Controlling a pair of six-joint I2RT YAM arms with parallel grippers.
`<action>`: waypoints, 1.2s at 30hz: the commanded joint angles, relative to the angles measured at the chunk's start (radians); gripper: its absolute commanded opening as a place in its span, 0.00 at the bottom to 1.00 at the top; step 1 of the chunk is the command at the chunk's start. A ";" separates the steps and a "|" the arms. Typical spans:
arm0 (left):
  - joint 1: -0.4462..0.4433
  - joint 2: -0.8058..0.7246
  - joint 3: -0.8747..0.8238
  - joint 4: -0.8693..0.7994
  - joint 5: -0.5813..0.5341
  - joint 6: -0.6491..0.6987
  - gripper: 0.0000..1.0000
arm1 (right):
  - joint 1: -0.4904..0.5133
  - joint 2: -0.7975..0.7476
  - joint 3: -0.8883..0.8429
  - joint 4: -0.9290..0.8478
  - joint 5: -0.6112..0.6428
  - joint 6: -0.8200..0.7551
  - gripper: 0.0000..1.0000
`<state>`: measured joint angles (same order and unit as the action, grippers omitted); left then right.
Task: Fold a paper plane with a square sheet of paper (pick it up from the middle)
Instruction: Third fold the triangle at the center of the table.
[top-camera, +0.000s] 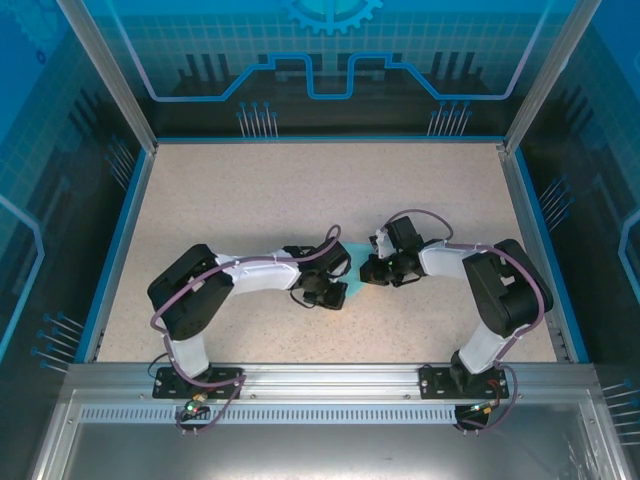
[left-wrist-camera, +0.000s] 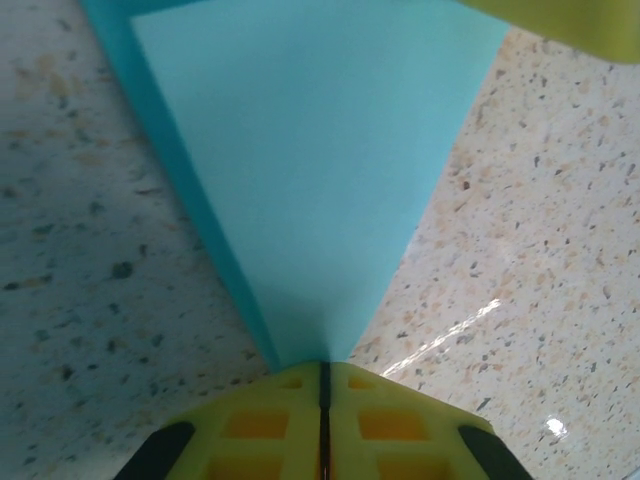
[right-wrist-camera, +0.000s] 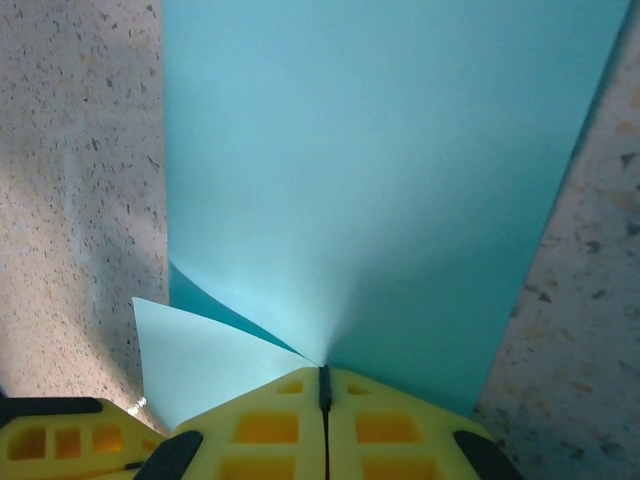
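2 sets of jaws grip the folded sheet of paper (left-wrist-camera: 300, 180).

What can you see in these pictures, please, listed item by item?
thin light-blue paper sheet: one, light blue, mid-table between the tools, partly folded.
speckled beige table top: one, beige, inside the enclosure.
translucent blue wall panels: three sides, blue, around the table.
silver metal rail: one, silver, near edge, bearing both arm bases.
black-and-white robot arms: two, left and right, bent inward.
left tool: one, yellow fingers, shut on the paper's narrow end.
right tool: one, yellow fingers, shut on the paper's edge.
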<state>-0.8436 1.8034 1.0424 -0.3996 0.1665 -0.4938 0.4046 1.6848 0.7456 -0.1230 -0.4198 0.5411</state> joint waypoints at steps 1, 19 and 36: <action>0.007 -0.048 0.027 -0.071 0.022 0.015 0.10 | -0.025 0.010 -0.040 -0.111 0.072 -0.017 0.06; 0.047 0.080 0.160 -0.031 -0.041 -0.015 0.08 | -0.024 -0.019 -0.021 -0.131 0.053 -0.023 0.07; 0.071 0.154 0.130 0.012 -0.036 0.009 0.07 | -0.038 -0.093 -0.002 -0.165 0.014 -0.016 0.13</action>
<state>-0.7803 1.9228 1.1873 -0.3897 0.1360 -0.4969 0.3916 1.6325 0.7452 -0.2348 -0.4007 0.5308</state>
